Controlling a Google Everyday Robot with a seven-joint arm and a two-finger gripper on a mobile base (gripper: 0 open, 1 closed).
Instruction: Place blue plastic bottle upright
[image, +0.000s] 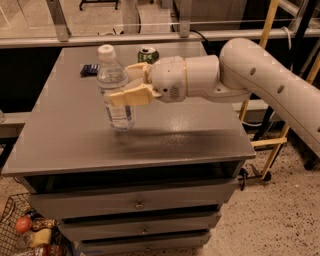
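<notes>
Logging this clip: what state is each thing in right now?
Bottle: capped, about upright, held by the claw; cannot tell whether its base touches the table.
Claw: shut on the bottle's middle, above the table.
Can: upright, at the table's far edge.
Packet: lying flat, left of the can.
Drawers: shut.
</notes>
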